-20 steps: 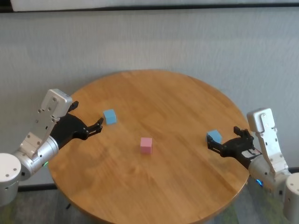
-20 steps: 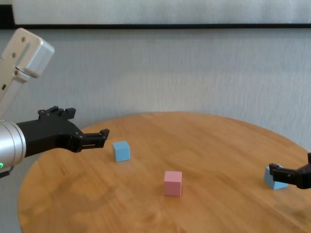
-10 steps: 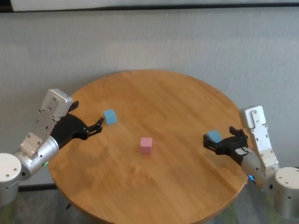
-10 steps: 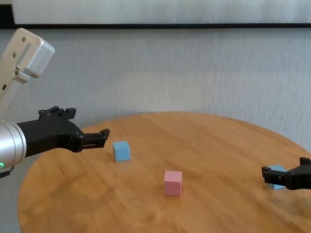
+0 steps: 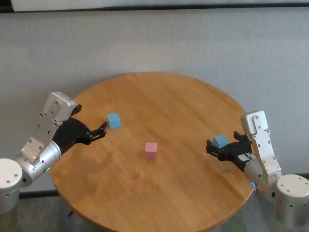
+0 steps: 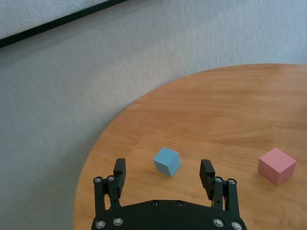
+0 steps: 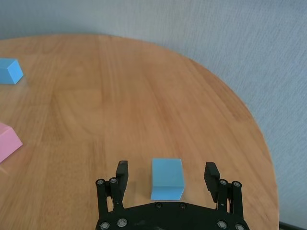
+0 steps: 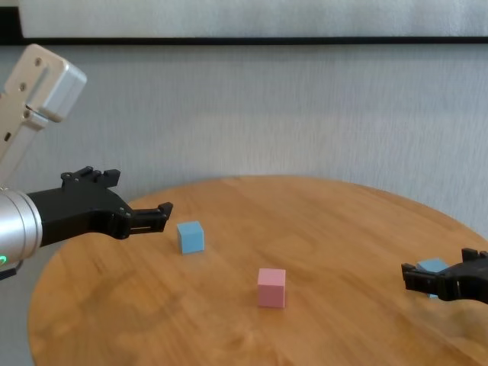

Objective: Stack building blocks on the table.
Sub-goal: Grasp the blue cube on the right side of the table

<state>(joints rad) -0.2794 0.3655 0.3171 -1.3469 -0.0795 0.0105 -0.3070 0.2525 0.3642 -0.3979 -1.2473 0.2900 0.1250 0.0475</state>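
Three cubes lie apart on the round wooden table (image 5: 183, 104). The pink block (image 5: 151, 150) is near the middle, also in the chest view (image 8: 271, 287). One blue block (image 5: 113, 121) lies at the left; my left gripper (image 5: 100, 130) is open just short of it, with the block (image 6: 167, 161) ahead of its fingertips. The other blue block (image 5: 221, 140) lies near the right edge. My right gripper (image 5: 222, 145) is open around it, and the block (image 7: 167, 178) sits between the two fingers without touching them.
A grey textured wall (image 5: 159, 43) stands close behind the table. The table's rim (image 7: 261, 139) curves just beyond the right blue block. Bare wood lies between the pink block and both blue blocks.
My right gripper has slid toward the table's middle, so the right blue block now sits between its open fingers. The left arm and all blocks have stayed still.
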